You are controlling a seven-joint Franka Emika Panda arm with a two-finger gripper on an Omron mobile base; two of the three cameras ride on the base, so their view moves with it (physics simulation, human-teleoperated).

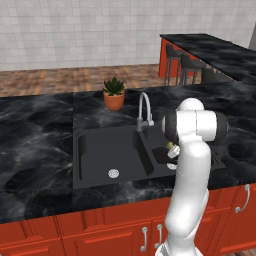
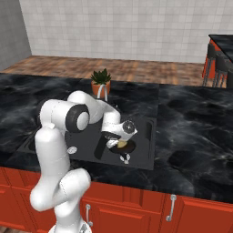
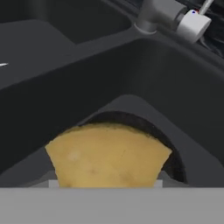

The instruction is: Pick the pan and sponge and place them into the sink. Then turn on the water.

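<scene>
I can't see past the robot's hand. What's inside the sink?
The black pan lies in the sink, with the yellow sponge over it, at the pincer. The arm hides part of the basin floor.

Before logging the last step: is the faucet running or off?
Off. No stream falls from the faucet spout into the sink; its basin looks dry.

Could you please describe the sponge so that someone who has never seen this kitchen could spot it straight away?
Find the black double-basin sink set in the dark marble counter, with the curved silver faucet behind its divider. In the basin on the robot's right, the sponge lies at the claw, over the round black pan. It is the only yellow thing among black surfaces.
</scene>
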